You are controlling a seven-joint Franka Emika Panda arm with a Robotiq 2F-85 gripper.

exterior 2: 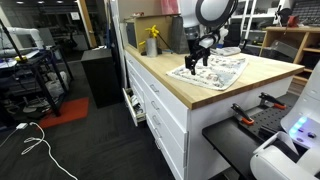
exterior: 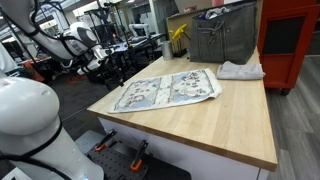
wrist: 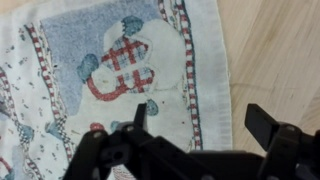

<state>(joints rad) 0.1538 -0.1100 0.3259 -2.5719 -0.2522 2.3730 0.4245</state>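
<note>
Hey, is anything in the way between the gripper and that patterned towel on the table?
Nothing visible. The open gripper hangs above the towel, and the wrist view shows only cloth and bare table below it.

In the wrist view the patterned towel runs past the left and top edges, its print blurred, and the pincer hides its lower part.
</note>
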